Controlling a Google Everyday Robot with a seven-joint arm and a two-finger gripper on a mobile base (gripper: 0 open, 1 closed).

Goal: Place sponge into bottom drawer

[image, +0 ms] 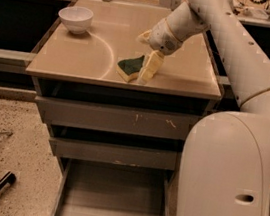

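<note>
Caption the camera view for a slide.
Robot's tool at the sponge on the cabinet top; bottom drawer open below.

Speckled beige floor (16,122), tan-topped cabinet (81,61) — dark recesses (16,21) behind, warm dim light

On my tan counter (81,61) I count 2 things: a white bowl (75,19) near the far left corner, and the sponge (130,68) close to the front edge, green side up, well apart from the bowl. The claw (149,65) is down at the counter, just beside the sponge's right side.
</note>
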